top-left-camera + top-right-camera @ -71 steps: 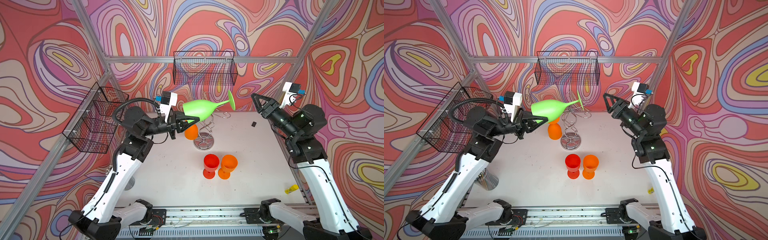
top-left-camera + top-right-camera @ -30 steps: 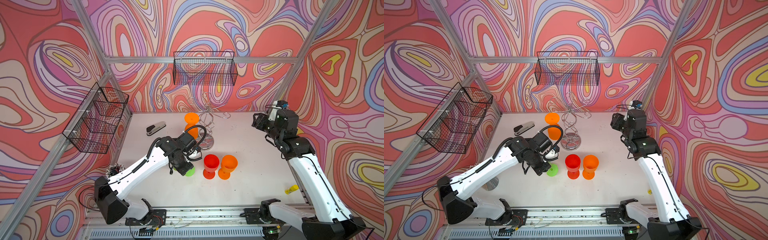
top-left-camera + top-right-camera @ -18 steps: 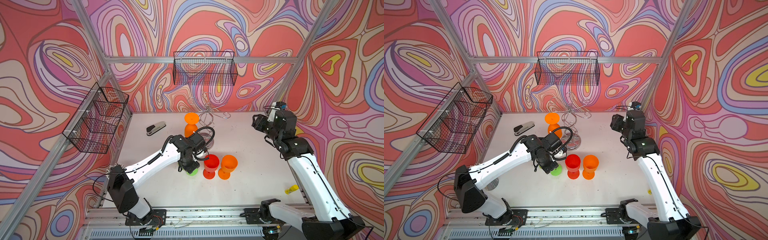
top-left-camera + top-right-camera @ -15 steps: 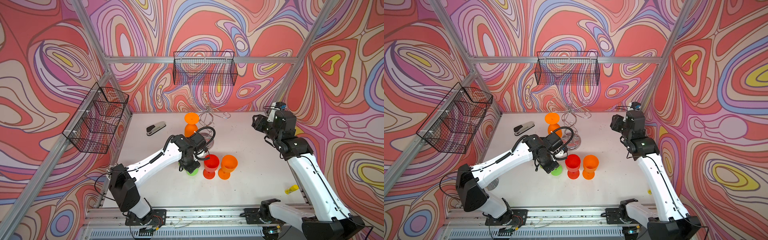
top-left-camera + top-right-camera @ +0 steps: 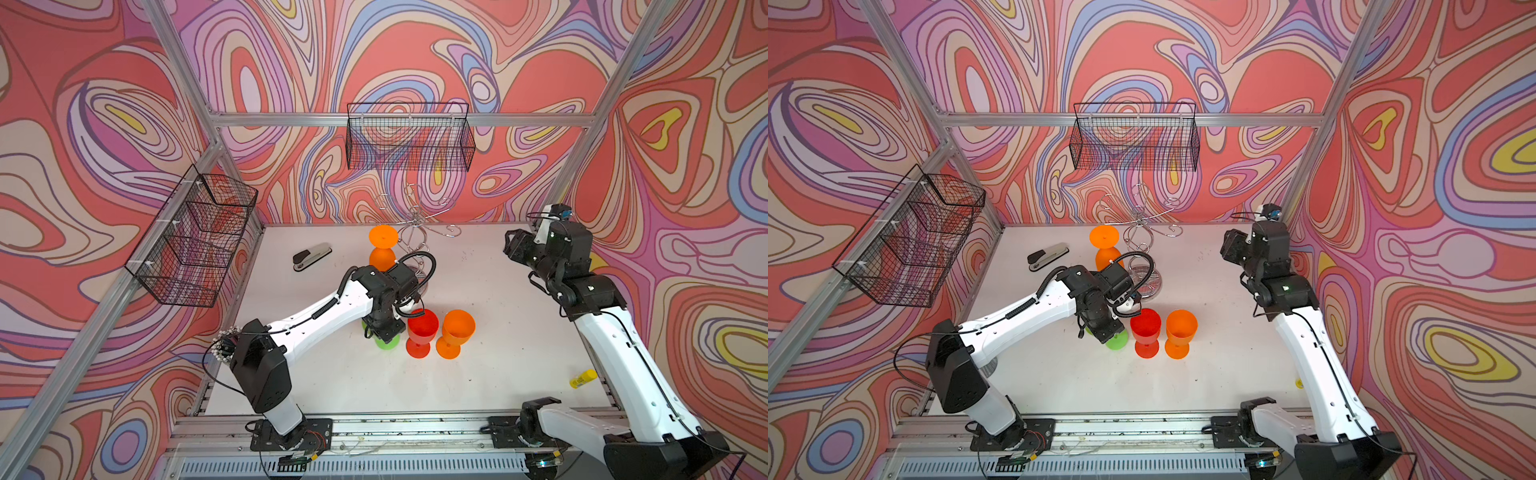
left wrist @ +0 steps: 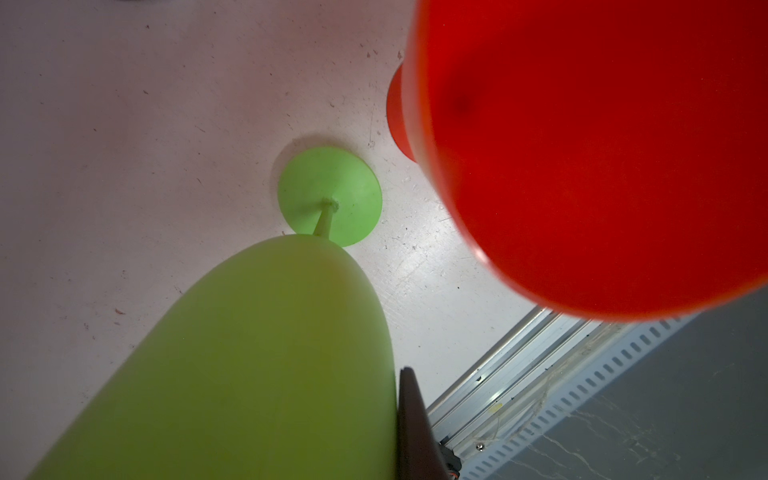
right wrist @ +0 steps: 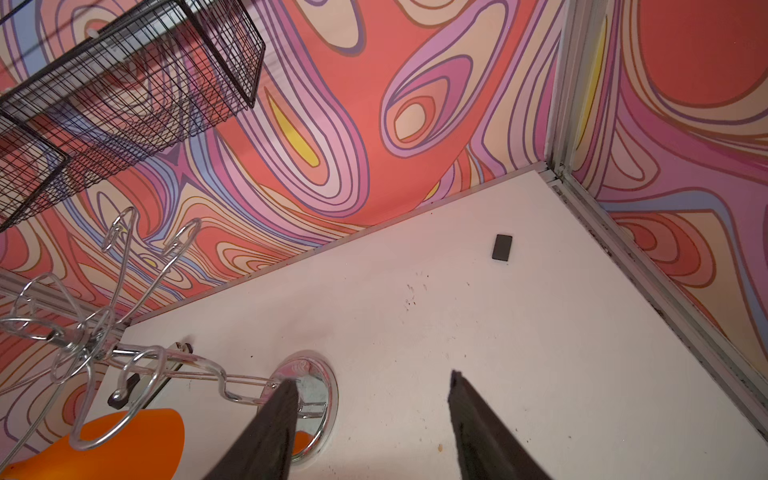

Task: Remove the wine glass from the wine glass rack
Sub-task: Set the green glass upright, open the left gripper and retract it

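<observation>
Beside red glass (image 5: 422,326), left end effector (image 5: 384,330) clamps green wine glass (image 6: 270,353).

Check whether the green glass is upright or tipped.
Upright: the green glass has its bowl above its stem, its foot level on the table.

Below the left gripper (image 5: 387,329) the wine glass (image 5: 388,343) stands on the table (image 5: 353,386), with 2 goblets (image 5: 422,326) just to the gripper's right, the wine glass rack (image 5: 417,227) behind it and a stapler (image 5: 312,256) back-left.
</observation>
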Robot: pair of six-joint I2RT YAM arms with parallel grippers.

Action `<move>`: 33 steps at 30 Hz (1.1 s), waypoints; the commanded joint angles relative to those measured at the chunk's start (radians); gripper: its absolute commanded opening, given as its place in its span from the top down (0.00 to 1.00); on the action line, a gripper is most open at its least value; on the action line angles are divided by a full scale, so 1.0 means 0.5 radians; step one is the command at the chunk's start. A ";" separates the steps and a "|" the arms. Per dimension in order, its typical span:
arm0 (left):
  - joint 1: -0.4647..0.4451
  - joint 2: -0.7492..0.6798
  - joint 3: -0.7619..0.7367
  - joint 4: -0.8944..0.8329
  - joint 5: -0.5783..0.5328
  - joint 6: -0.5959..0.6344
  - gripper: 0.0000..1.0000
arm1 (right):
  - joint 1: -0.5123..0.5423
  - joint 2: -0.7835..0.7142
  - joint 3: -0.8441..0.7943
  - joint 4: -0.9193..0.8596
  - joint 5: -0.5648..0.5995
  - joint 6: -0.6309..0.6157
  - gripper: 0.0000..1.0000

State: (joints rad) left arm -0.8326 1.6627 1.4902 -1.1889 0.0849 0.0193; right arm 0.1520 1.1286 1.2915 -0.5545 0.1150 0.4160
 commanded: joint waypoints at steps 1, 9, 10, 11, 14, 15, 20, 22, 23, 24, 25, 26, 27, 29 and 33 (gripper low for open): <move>-0.008 0.042 0.056 -0.084 0.006 0.033 0.93 | 0.007 0.010 -0.008 -0.003 0.012 -0.029 0.39; -0.013 0.077 0.084 -0.126 0.008 0.041 0.81 | 0.006 0.012 -0.019 0.003 0.009 -0.027 0.39; -0.011 0.077 0.087 -0.129 0.004 0.040 0.79 | 0.006 0.010 -0.021 0.002 0.006 -0.026 0.39; -0.013 0.074 0.090 -0.129 0.005 0.040 0.74 | 0.008 0.010 -0.026 0.005 0.006 -0.025 0.39; -0.013 0.054 0.102 -0.129 0.016 0.041 0.57 | 0.007 0.007 -0.038 0.006 0.005 -0.022 0.39; -0.013 0.040 0.103 -0.129 0.028 0.039 0.52 | 0.006 0.007 -0.037 0.007 0.004 -0.022 0.39; -0.013 -0.090 0.126 -0.142 0.085 0.038 0.32 | 0.006 0.007 -0.042 0.010 0.001 -0.023 0.39; -0.012 -0.163 0.140 -0.160 0.079 0.029 0.26 | 0.006 0.004 -0.041 0.007 0.011 -0.032 0.39; -0.013 -0.211 0.154 -0.172 0.073 0.024 0.24 | 0.006 0.002 -0.042 0.005 0.018 -0.035 0.39; -0.013 -0.256 0.163 -0.173 0.072 0.021 0.23 | 0.005 0.001 -0.042 0.004 0.018 -0.033 0.39; -0.013 -0.316 0.181 -0.180 0.069 0.015 0.22 | 0.005 -0.002 -0.040 0.004 0.020 -0.037 0.39; -0.013 -0.380 0.202 -0.179 0.067 0.011 0.21 | 0.004 -0.002 -0.043 0.004 0.023 -0.036 0.39; -0.013 -0.443 0.221 -0.171 0.064 -0.003 0.21 | 0.005 -0.002 -0.040 0.004 0.022 -0.036 0.39; -0.011 -0.594 0.271 -0.117 0.005 -0.053 0.20 | 0.004 -0.002 -0.043 0.004 0.018 -0.037 0.39; 0.058 -0.953 0.309 0.188 -0.012 -0.262 0.23 | 0.003 0.001 -0.050 0.013 -0.001 -0.020 0.39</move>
State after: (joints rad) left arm -0.8272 1.2823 1.6203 -1.1801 0.0914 -0.0299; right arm 0.1520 1.1290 1.2789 -0.5541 0.1150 0.4091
